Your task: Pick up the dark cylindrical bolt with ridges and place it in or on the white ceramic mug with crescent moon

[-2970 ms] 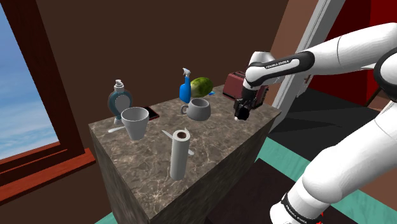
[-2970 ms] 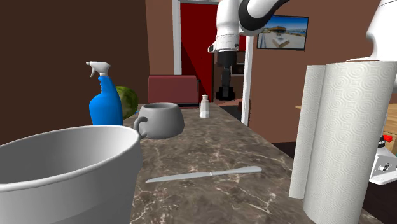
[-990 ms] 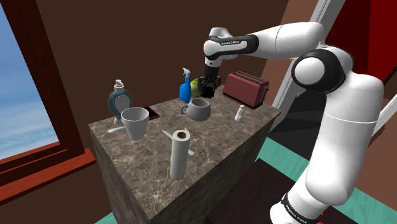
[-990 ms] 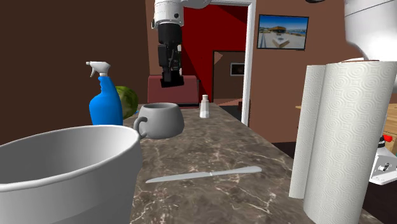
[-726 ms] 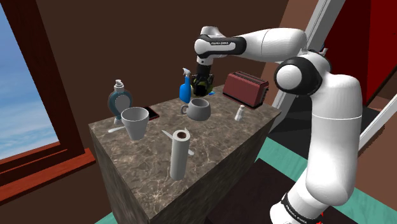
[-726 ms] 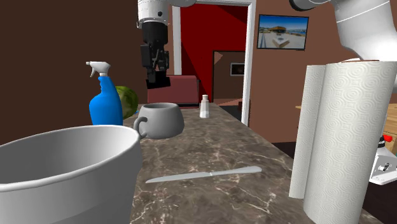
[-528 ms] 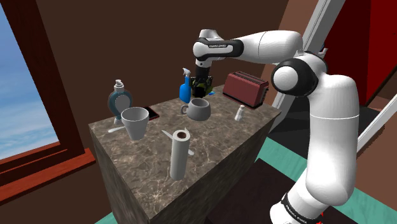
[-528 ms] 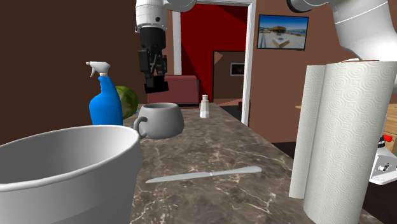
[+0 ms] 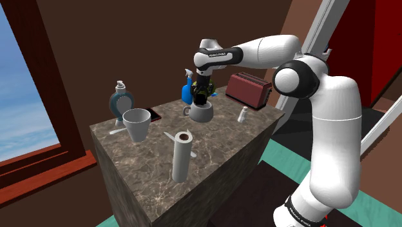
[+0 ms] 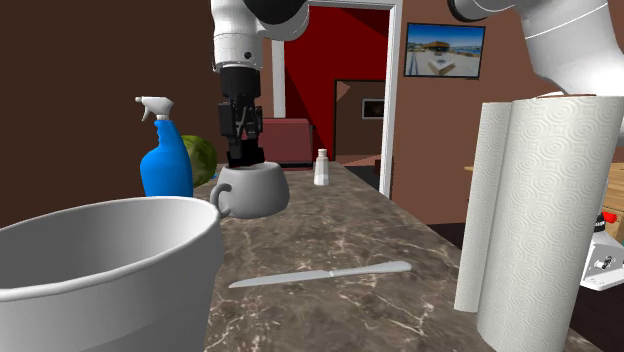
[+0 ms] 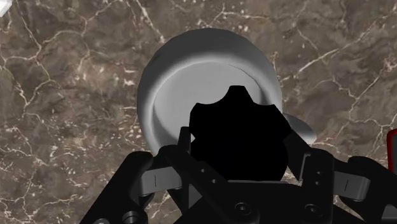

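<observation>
Brown-veined marble counter [image 9: 219, 151] carries everything, and the white Franka arm [image 9: 335, 122] reaches across it to the plain pale grey mug [image 10: 255, 192] with its side handle. Its all-black two-finger gripper [image 10: 243, 155] hangs at the mug's mouth, clenched on the dark ridged cylindrical bolt [image 11: 238, 133], which sits over the opening, not yet inside. I judge the bolt stiff, small and dense; its ridged sides offer the best hold, and dropped it could chip a fragile mug
</observation>
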Available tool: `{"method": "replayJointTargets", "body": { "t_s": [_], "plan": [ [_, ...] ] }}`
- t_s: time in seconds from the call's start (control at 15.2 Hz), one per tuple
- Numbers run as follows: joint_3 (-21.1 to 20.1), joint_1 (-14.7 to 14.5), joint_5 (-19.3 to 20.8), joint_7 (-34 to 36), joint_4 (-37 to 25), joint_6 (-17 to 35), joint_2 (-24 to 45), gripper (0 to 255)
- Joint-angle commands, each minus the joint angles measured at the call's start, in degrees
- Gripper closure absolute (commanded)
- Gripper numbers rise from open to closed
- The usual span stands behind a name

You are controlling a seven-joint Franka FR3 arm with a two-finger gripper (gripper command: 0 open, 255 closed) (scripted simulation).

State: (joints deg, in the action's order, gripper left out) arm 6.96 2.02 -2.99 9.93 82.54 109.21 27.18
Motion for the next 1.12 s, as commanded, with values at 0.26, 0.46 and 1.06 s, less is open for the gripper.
{"method": "replayJointTargets", "body": {
  "t_s": [0.26, 0.46, 1.06],
  "plan": [
    [-0.01, -0.01, -0.03, -0.05, 1.21, 1.37, 0.14, 255],
    [-0.01, -0.02, -0.03, -0.05, 1.21, 1.37, 0.14, 255],
    [0.07, 0.04, 0.12, 0.07, -3.26, -3.96, -0.73, 0]
  ]
}}
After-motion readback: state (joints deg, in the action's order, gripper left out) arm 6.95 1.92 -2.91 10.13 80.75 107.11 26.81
